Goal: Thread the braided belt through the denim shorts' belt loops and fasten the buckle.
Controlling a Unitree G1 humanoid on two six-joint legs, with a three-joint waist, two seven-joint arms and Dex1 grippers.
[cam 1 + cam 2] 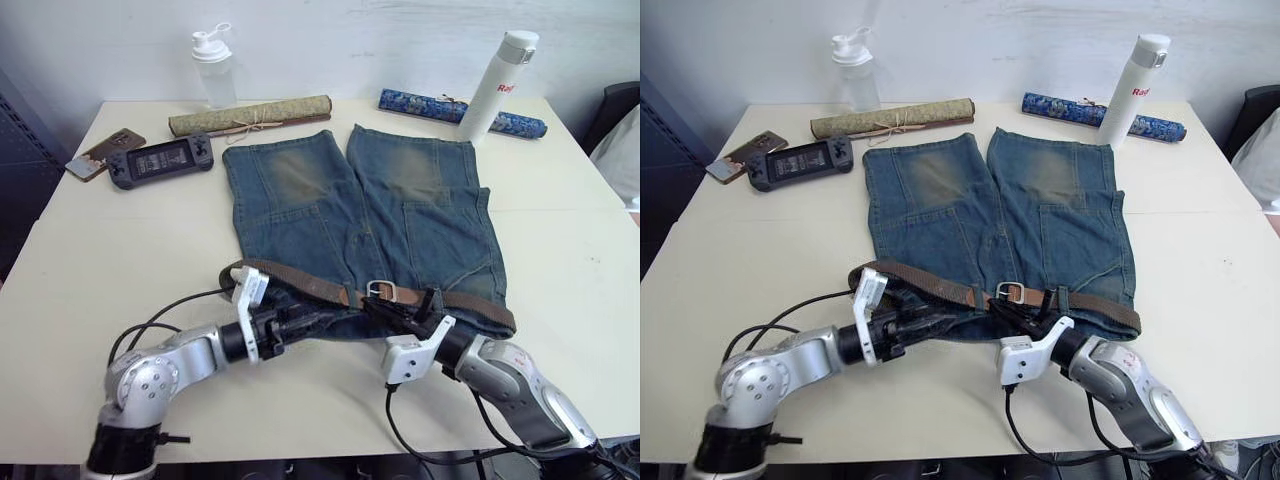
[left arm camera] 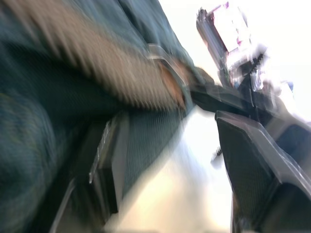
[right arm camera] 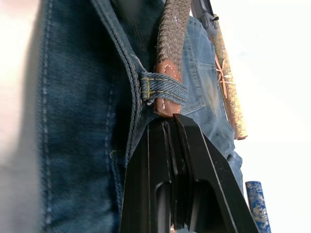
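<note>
Left eye view: one table point(image 1: 80, 270) carries everything, and the denim shorts point(image 1: 355, 215) lie at its middle, legs pointing away from the robot, waistband nearest it.

To the left of the shorts lie one phone point(image 1: 104, 152) and, just beside it, one handheld game console point(image 1: 160, 160). Beyond the shorts' left leg stands one clear shaker bottle point(image 1: 213, 68), with one tan rolled mat point(image 1: 250, 116) lying between it and the hem. Beyond the right leg lies one blue patterned rolled mat point(image 1: 440, 108), with one white flask point(image 1: 497, 85) standing on it or just in front of it.

One braided belt point(image 1: 300, 283) runs across the waistband, its buckle point(image 1: 381, 291) sitting near the middle of the waist.

Two grippers work at the waistband. The left gripper point(image 1: 300, 320) is at the shorts' left half; in the left wrist view its fingers point(image 2: 252, 170) stand wide apart with denim between them. The right gripper point(image 3: 170, 124) is just below the buckle; in the right wrist view its fingers are pressed together on the belt's tan leather tab point(image 3: 165, 87), where one belt loop point(image 3: 163, 88) wraps over it.

The shaker bottle's contents cannot be made out.
</note>
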